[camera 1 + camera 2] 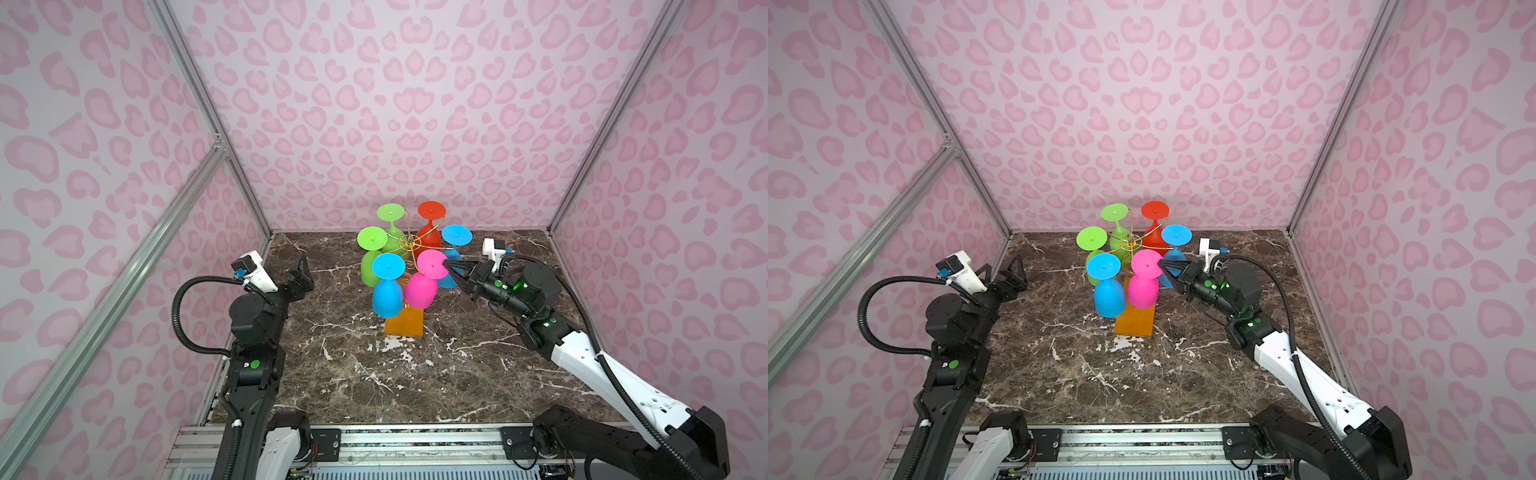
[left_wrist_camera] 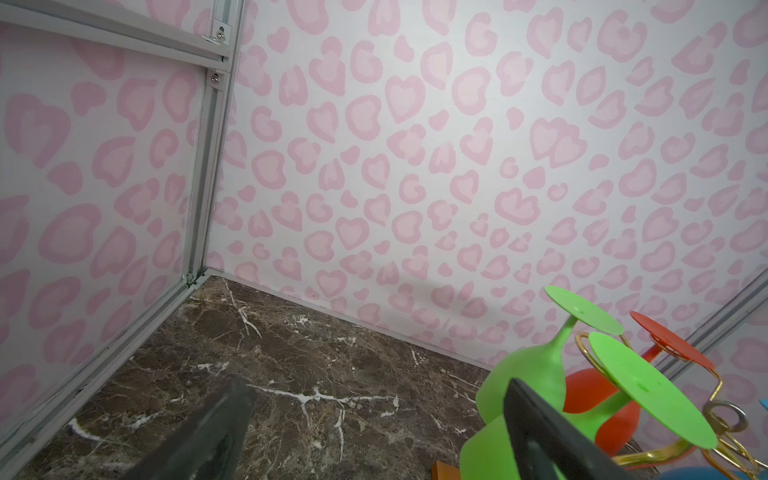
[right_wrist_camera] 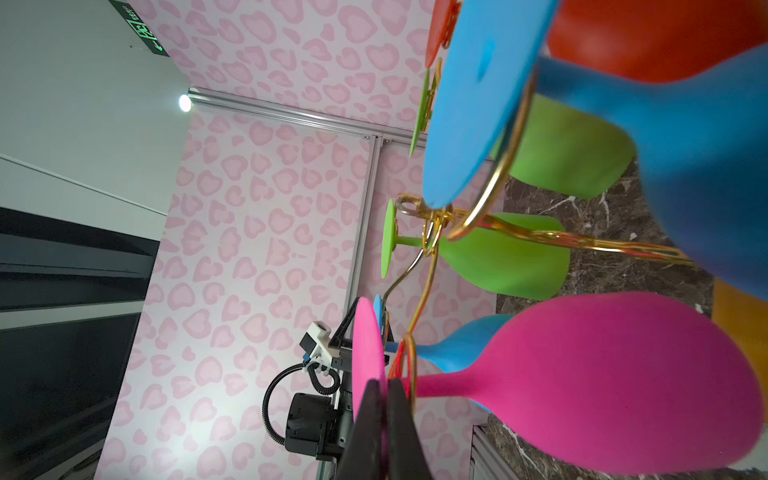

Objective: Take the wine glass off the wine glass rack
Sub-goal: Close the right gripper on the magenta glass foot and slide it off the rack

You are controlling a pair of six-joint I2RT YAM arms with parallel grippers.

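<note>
Pinch on the pink wine glass (image 1: 420, 291) foot rim is fully closed in my right gripper (image 1: 446, 264); I'd slide it level, outward off the wine glass rack (image 1: 405, 326) arm.

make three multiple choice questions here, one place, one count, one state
1. Where on the wine glass rack does the pink wine glass hang?
A. at the front, on the right arm's side
B. at the back, by the wall
C. on the far left
2. How many wine glasses hang on the rack?
A. four
B. six
C. eight
3. The right gripper is
A. open above the table
B. shut on the rack's base
C. shut on the pink glass's foot

A: both top views show it front right.
B: two green, two blue, one red, one pink.
C: the right wrist view shows its fingers pinching the foot.
</note>
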